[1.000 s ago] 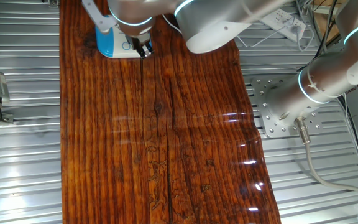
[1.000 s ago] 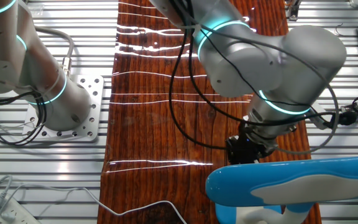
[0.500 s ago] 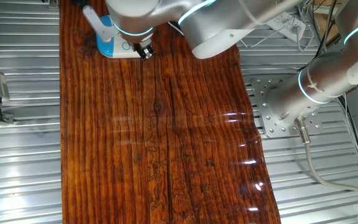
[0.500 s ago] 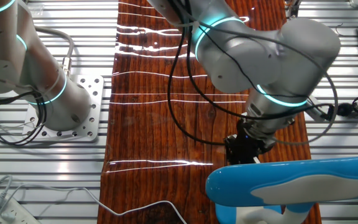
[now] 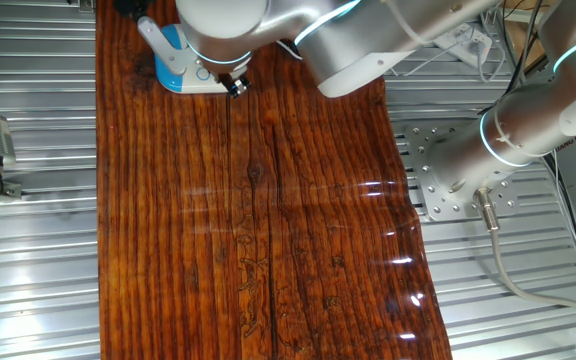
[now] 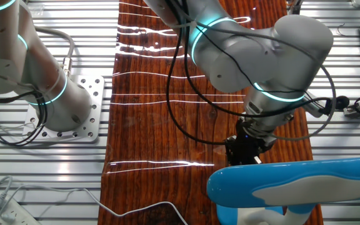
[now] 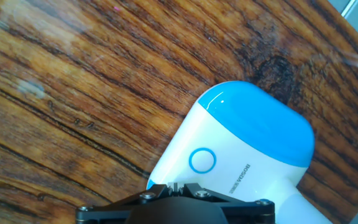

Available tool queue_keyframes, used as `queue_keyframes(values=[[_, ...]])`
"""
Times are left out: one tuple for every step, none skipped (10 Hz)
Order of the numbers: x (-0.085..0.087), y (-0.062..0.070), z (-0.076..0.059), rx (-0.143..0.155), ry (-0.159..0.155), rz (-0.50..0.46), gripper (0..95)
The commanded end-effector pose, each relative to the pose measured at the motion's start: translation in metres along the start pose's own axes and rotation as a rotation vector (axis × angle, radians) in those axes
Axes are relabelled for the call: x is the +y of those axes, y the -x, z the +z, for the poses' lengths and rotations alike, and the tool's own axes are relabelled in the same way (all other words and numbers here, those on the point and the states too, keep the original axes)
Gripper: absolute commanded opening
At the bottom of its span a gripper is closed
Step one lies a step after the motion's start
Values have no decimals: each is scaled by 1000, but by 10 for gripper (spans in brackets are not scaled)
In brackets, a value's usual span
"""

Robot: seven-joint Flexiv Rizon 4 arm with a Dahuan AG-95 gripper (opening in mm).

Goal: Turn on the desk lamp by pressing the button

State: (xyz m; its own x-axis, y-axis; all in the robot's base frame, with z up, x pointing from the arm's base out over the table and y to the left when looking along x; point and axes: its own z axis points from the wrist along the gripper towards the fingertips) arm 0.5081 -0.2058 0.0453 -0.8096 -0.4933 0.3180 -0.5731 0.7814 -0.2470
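Observation:
The desk lamp's base [image 5: 180, 70], white with a blue end, stands at the table's far left end, its slim white neck [image 5: 152, 32] rising beside it. In the hand view the base [image 7: 253, 130] fills the lower right, and the button [image 7: 202, 160] is a small ring just above my fingers. My gripper [image 7: 174, 185] is shut, its black fingertips touching each other and empty. It hangs over the base's near edge, close to the button. It also shows in one fixed view [image 5: 235, 87] and in the other [image 6: 245, 150], behind the lamp's blue head [image 6: 292, 181].
The wooden table [image 5: 258, 220] stretches out from the lamp. A second arm [image 5: 528, 130] stands on a metal plate beside the table, also seen in the other view [image 6: 36, 69]. A white power strip [image 6: 2, 212] and cable lie off the table.
The arm's wrist has swung a little over the lamp base. The fingertips have stayed shut near the base's edge, and the lamp has not moved.

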Motion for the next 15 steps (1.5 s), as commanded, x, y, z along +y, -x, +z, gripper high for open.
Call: queue_keyframes(values=[[0, 0, 0, 6, 13, 17, 0], [0, -1, 1, 6, 15, 18, 0], [1, -1, 1, 7, 18, 19, 0], [2, -2, 2, 9, 21, 19, 0], [4, -3, 2, 12, 22, 16, 0], [5, -4, 3, 13, 24, 9, 0], [5, -4, 2, 19, 33, -3, 0], [5, -5, 1, 26, 43, -21, 0], [6, -5, 0, 37, 56, -31, 0], [7, -6, -1, 40, 66, -36, 0], [8, -7, -2, 44, 72, -39, 0], [10, -9, -2, 45, 75, -41, 0], [11, -9, -2, 45, 75, -43, 0], [10, -8, -1, 47, 73, -53, 0], [6, -5, -1, 47, 72, -69, 0]])
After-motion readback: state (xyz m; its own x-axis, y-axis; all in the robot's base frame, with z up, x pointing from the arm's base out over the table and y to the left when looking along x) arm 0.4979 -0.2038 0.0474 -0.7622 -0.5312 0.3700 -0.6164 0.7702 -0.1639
